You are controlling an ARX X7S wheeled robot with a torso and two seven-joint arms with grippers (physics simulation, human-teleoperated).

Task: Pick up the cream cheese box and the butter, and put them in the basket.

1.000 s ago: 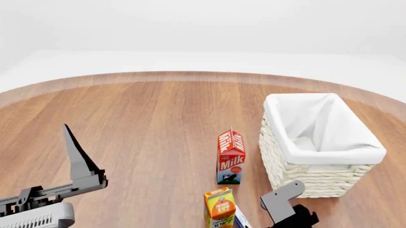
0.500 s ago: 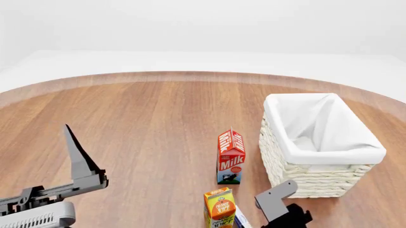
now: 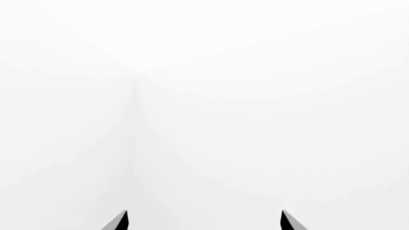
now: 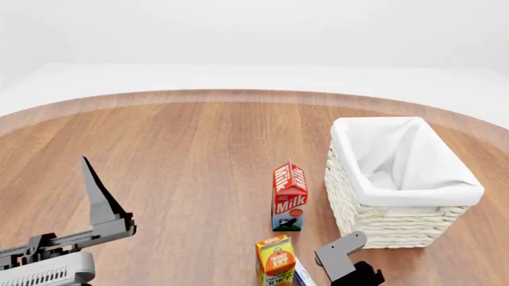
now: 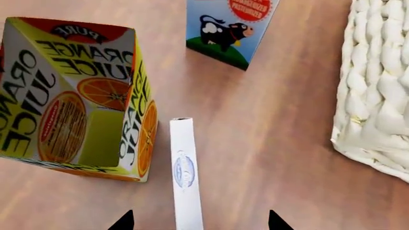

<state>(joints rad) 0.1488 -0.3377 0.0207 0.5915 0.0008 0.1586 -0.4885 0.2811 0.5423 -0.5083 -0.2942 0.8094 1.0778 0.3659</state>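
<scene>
While left gripper [image 3: 203, 221] is idling open, right gripper [image 5: 199, 221] is hovering open over cream cheese box [image 5: 185, 172] beside juice carton [image 5: 76, 98], near basket [image 4: 402, 179].

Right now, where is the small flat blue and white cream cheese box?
In the right wrist view the cream cheese box stands on edge on the wooden table, beside the orange juice carton; the head view shows only a sliver.

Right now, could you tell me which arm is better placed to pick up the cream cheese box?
The right: its hand hovers open over the cream cheese box, beside the orange juice carton. The left hand faces blank white.
</scene>
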